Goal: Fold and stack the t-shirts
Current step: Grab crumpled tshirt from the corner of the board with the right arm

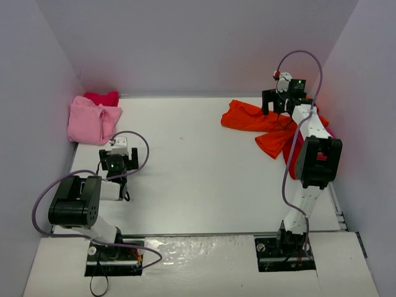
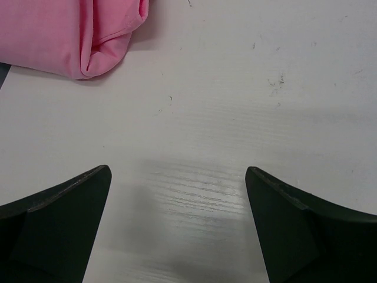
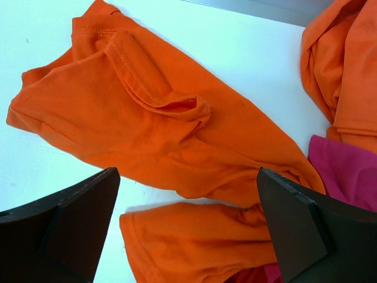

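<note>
A light pink t-shirt (image 1: 91, 122) lies folded in a soft bundle at the far left corner of the table (image 1: 204, 173), with a magenta-red t-shirt (image 1: 103, 98) bunched just behind it, touching. At the table's far right corner an orange-red t-shirt (image 1: 247, 116) sprawls crumpled (one sleeve curled up, hem stitching showing) beside a second orange t-shirt (image 3: 341, 65). A magenta t-shirt (image 3: 350, 177) peeks out between them.

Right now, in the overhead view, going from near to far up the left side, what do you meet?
Left arm's base → left claw, open → pink shirt → red shirt at the back.
</note>
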### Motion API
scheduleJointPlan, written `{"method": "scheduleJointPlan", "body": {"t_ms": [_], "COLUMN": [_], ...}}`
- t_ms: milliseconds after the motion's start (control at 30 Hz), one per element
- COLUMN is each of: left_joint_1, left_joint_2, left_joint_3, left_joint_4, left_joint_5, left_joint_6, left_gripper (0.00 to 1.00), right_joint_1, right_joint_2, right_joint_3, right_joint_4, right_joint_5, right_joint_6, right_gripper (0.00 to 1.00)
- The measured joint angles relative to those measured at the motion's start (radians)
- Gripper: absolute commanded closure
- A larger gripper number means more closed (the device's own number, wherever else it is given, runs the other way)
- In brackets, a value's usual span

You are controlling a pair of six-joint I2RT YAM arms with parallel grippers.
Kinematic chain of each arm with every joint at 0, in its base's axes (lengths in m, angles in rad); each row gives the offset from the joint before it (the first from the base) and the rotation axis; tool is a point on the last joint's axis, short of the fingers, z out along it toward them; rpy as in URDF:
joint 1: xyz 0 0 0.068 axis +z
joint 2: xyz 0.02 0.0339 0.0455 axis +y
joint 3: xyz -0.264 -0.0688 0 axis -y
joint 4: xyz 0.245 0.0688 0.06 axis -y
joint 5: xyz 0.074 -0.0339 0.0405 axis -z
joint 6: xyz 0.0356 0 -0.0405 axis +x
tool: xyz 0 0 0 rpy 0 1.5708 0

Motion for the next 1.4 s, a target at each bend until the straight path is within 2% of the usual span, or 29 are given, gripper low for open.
{"method": "scheduleJointPlan", "body": {"t_ms": [267,400,567,900,933,1100,1167,1200,1233,1400], "left_joint_1": [0.000,0.000,0.000,0.000,0.000,0.000,0.000,0.000,0.000,0.000], "left_joint_2": [0.000,0.000,0.000,0.000,0.000,0.000,0.000,0.000,0.000,0.000], "left_joint_3": [0.000,0.000,0.000,0.001,0.001,0.001,0.001,0.001,0.001,0.001], "left_joint_4": [0.000,0.000,0.000,0.000,0.000,0.000,0.000,0.000,0.000,0.000], "left_joint_5": [0.000,0.000,0.000,0.000,0.000,0.000,0.000,0.000,0.000,0.000], "left_joint_6": [0.000,0.000,0.000,0.000,0.000,0.000,0.000,0.000,0.000,0.000], "left_gripper": [0.03,0.03,0.03,0.03,0.03,0.03,0.03,0.03,0.03,0.03], "right_joint_1": [0.020,0.051,0.083,0.095,0.096,0.106,0.112,0.115,0.118,0.131], "right_joint_2": [0.155,0.235,0.276,0.360,0.371,0.457,0.490,0.501,0.506,0.506], "right_joint_3": [0.186,0.290,0.358,0.466,0.467,0.493,0.506,0.513,0.519,0.531], "right_joint_4": [-0.103,-0.149,-0.185,-0.196,-0.199,-0.219,-0.231,-0.235,-0.239,-0.258], "right_joint_5": [0.007,0.093,0.171,0.208,0.210,0.209,0.200,0.192,0.186,0.177], "right_joint_6": [-0.050,-0.086,-0.111,-0.112,-0.113,-0.120,-0.123,-0.125,-0.130,-0.145], "right_gripper": [0.00,0.00,0.00,0.02,0.04,0.47,0.83,0.96,1.00,1.00]}}
